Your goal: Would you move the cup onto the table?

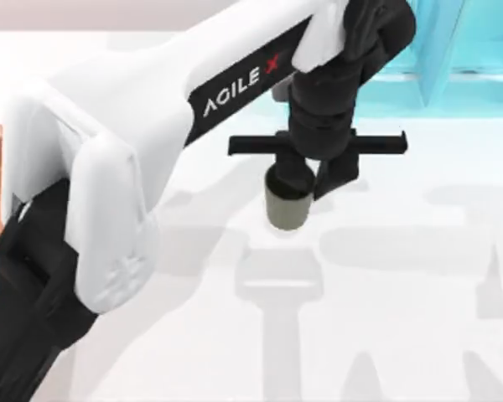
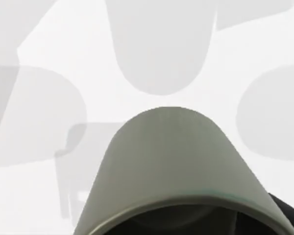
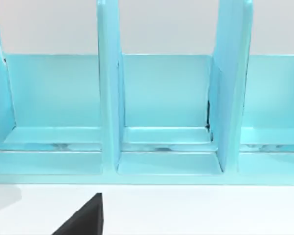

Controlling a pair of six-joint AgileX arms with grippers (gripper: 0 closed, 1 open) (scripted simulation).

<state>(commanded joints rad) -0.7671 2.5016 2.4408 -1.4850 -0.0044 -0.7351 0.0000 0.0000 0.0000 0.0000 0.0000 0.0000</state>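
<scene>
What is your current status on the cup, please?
Left gripper over mid-table, fingers shut on the cup. Cup held above the white table. Right arm parked facing the turquoise shelf. Nothing beneath in the way.

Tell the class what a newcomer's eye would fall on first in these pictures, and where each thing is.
First comes the big white left arm, sweeping from the top view's lower left toward the middle. Next, the left gripper near the centre, holding the olive-grey cup by its rim over the white table, where its shadow falls. Last, the turquoise shelf unit with its open compartments, at the table's far right corner.
</scene>
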